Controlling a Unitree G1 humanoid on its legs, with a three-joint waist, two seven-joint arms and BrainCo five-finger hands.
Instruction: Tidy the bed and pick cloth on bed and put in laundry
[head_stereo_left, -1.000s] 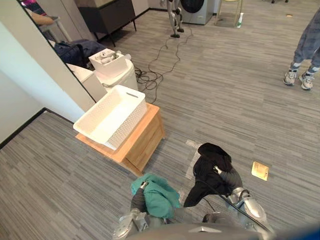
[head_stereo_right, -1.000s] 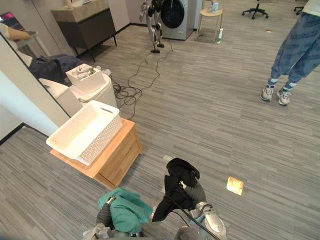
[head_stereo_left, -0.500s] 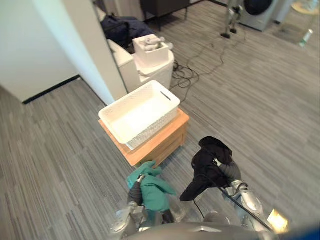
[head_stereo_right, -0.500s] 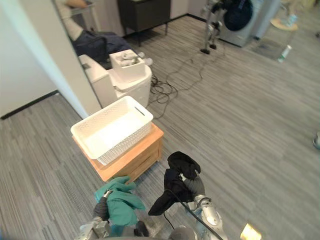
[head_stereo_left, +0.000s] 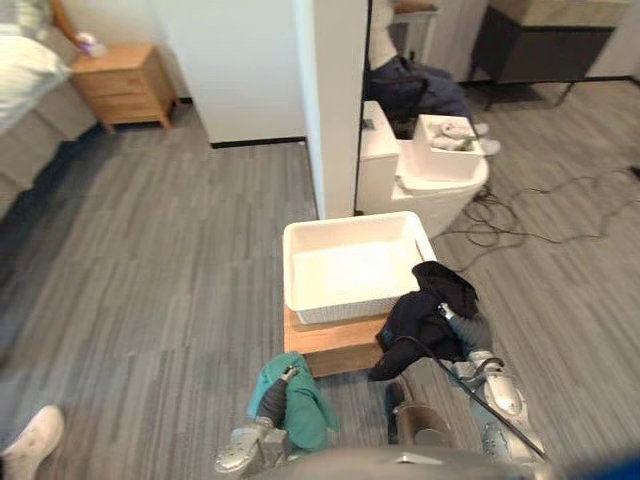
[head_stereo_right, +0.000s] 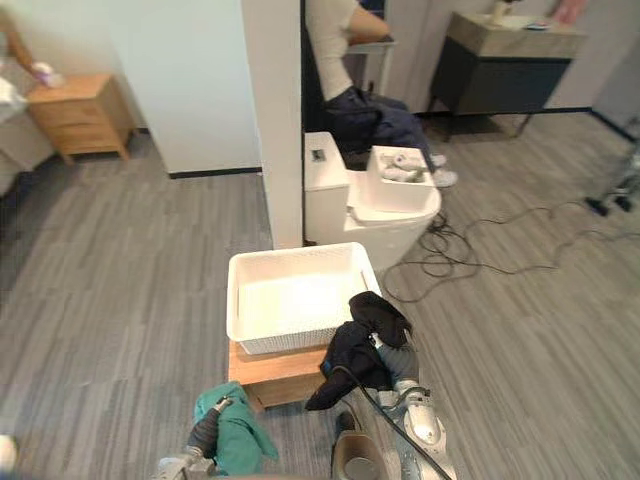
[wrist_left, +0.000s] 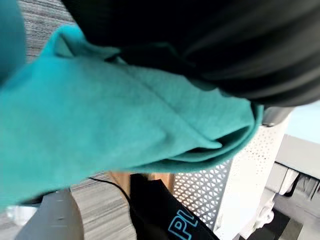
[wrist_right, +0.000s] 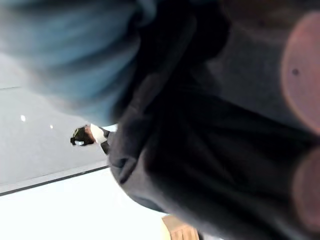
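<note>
Robot stands facing the white laundry basket (head_stereo_left: 352, 226), which sits empty on a low wooden bench (head_stereo_left: 335, 346) in front of a white pillar (head_stereo_left: 337, 90). The open top is turned up toward the head camera, a fair position for dropping cloth in from above. The left hand (head_stereo_left: 271, 402) is low, on the near side of the bench front, with the teal cloth (head_stereo_left: 304, 408) gripped and hanging beneath it and clear of the floor. The left wrist view shows the teal folds (wrist_left: 115, 115) right against the camera. The fingers are closed on the fabric. The right hand (head_stereo_left: 466, 331) is held higher, at the basket's right front corner. The black cloth (head_stereo_left: 425, 312) hangs from its grip, with a tail hanging beside the bench. From above the cloth overlaps the rim, but I cannot tell if it touches. Those fingers are closed on the cloth too. Both garments are off the bed (head_stereo_left: 18, 72), which lies well apart at the far left beside a wooden nightstand (head_stereo_left: 122, 86). Judgement: carrying one garment per hand saves a trip, and the black one, raised by the rim, looks set to go in first. The teal one needs lifting over the front wall. The hanging black tail could snag on the rim or spill outside. A seated person (head_stereo_right: 345, 60) is behind the pillar, and loose cables (head_stereo_left: 520, 225) lie on the floor to the right, away from the work.
</note>
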